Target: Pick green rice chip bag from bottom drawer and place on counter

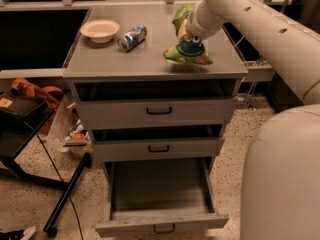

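The green rice chip bag [188,53] hangs over the counter [120,61] near its right front, its top pinched up. My gripper [190,38] comes down from the upper right on the cream arm and is shut on the bag's top. The bag's crumpled green upper part shows just behind the gripper. The bottom drawer [160,191] is pulled wide open below and looks empty inside.
A cream bowl [100,30] and a blue-white can [132,37] on its side sit on the counter's back left. The two upper drawers [159,111] stand slightly ajar. A black stand [22,134] and clutter are on the floor at left. My cream body [282,184] fills the lower right.
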